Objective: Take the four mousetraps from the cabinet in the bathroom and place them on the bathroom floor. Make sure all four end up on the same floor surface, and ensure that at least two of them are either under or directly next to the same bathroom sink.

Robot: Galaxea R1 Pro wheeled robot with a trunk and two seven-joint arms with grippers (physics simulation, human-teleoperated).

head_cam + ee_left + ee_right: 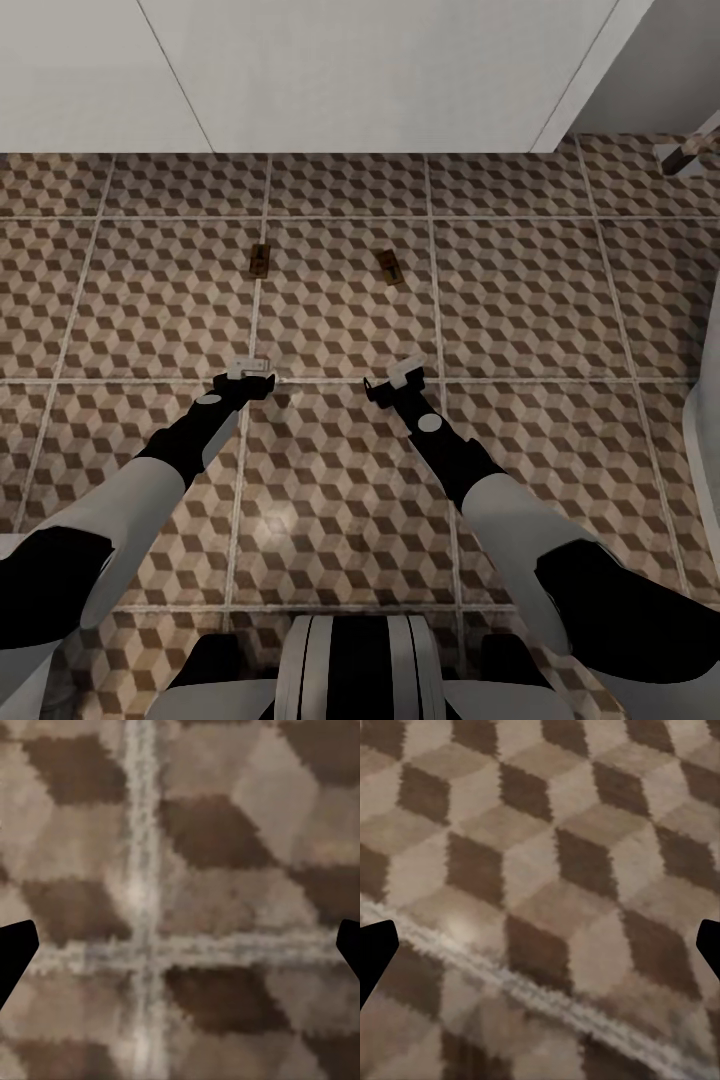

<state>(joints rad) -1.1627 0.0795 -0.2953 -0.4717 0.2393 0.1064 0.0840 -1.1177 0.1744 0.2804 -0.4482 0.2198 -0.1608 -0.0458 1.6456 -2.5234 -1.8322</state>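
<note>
Mousetraps point(259, 262) point(389, 268) lie on floor point(520, 300) beyond both wide-spread grippers point(252, 372) point(392, 378).

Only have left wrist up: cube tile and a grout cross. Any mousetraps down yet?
Observer: Two mousetraps on the bathroom floor in the head view, left one on a grout line, right one mid-tile.
Operator: Either arm carrying one?
Observer: No. Left gripper and right gripper both have jaws apart, nothing between.
Operator: Where are the traps relative to the arms?
Observer: Ahead of both grippers, toward the white cabinet, lying apart from each other.
</note>
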